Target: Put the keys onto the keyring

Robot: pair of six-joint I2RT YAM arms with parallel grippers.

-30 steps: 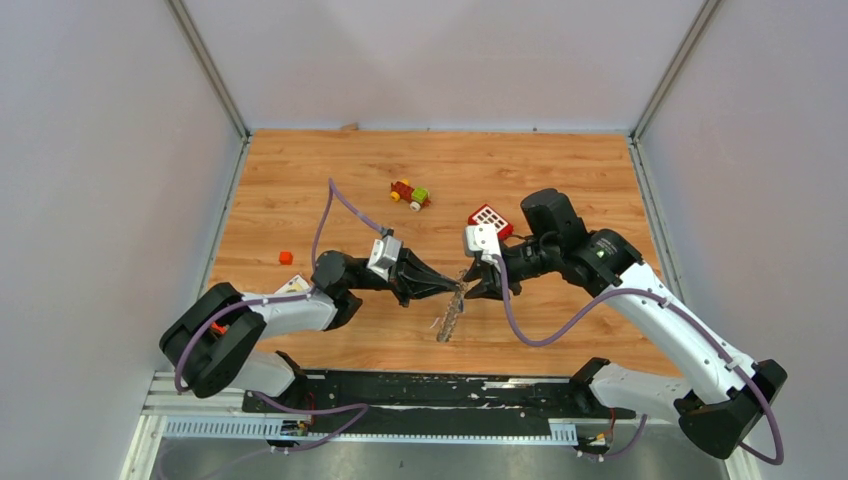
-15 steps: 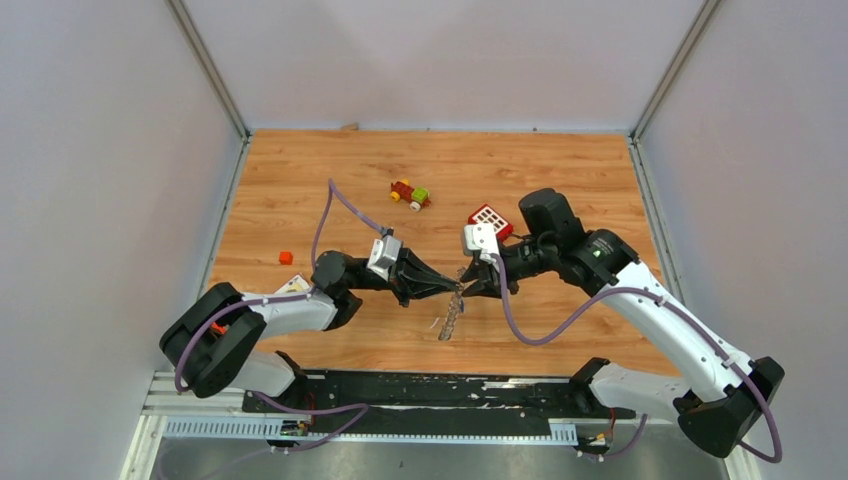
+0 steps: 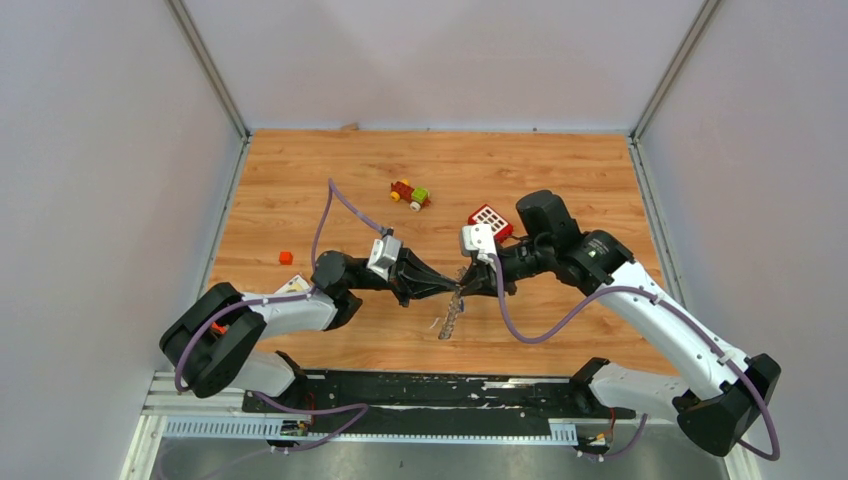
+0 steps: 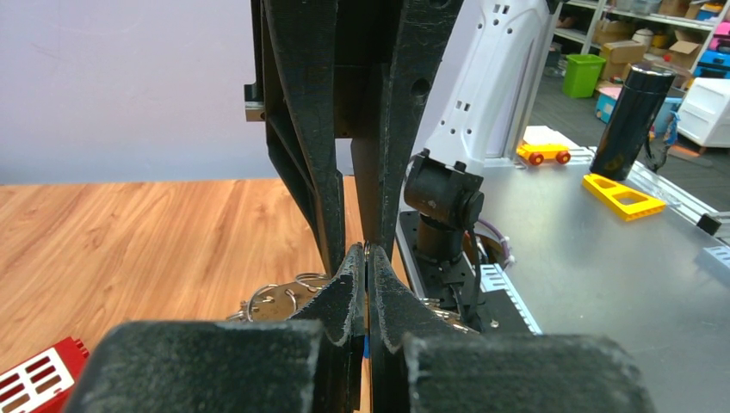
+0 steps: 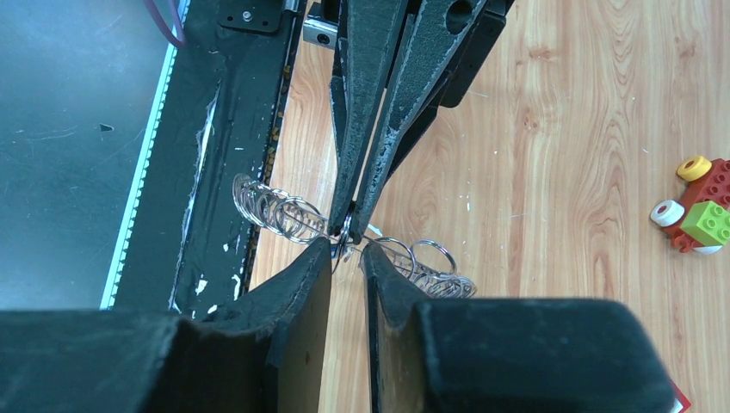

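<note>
The keyring (image 3: 451, 312) is shown as a string of silver wire loops near the middle of the near half of the tabletop (image 3: 560, 170), where it is held up near its middle between the two claws and is seen to trail towards the near edge; whether its lower end rests on the wood cannot be told. The left claw (image 3: 456, 289) is seen pressed together, with a thin loop of the keyring pinched at its very tips, as is confirmed in the left wrist view (image 4: 366, 258). The right claw (image 3: 468, 287) is met tip to tip from the opposite side; in the right wrist view its fingers (image 5: 318, 258) are seen narrowly apart, set to either side of the pinched loop, and loops are spread to both sides of them. Beyond the right claw, a red block with white squares (image 3: 490, 219) is laid flat on the tabletop. Farther back, a small red, yellow and green toy (image 3: 410, 194) is placed, and a small orange cube (image 3: 286, 257) is seen well apart, near the left edge.
</note>
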